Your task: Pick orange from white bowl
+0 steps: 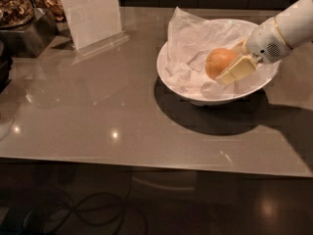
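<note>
The orange [218,62] is in the white bowl [181,89], over the crumpled white paper [193,38] that lines it. The bowl stands on the grey table at the right. My gripper [225,65] reaches in from the right on a white arm [281,31]. Its cream fingers [238,71] are closed on the orange, one on the near side and one behind it. The orange looks raised a little above the paper. The far finger is mostly hidden by the fruit.
A white sign in a clear stand [93,16] is at the back left. Clear containers of brown food [19,9] sit at the far left. The table's front edge [146,163] runs across the lower view, with cables [83,209] on the floor below.
</note>
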`<state>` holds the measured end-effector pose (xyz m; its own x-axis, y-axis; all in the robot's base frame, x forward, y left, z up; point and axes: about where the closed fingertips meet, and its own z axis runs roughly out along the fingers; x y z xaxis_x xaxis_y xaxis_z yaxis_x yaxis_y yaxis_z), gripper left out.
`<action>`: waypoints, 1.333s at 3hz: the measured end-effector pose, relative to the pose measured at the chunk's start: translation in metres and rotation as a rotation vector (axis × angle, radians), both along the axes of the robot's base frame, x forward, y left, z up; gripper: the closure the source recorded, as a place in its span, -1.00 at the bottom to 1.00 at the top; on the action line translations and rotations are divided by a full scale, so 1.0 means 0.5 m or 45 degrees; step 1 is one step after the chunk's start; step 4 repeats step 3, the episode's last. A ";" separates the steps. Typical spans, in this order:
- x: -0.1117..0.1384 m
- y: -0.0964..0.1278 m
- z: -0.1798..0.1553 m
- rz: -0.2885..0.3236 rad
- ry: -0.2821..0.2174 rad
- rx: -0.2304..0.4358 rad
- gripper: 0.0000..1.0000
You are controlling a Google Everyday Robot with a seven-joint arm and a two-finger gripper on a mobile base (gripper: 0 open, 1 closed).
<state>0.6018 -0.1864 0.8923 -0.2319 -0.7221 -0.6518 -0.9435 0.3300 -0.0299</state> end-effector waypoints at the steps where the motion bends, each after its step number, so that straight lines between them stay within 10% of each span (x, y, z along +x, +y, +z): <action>1: -0.058 -0.004 0.067 0.030 -0.121 0.084 1.00; 4: -0.165 0.001 0.158 0.097 -0.281 0.118 1.00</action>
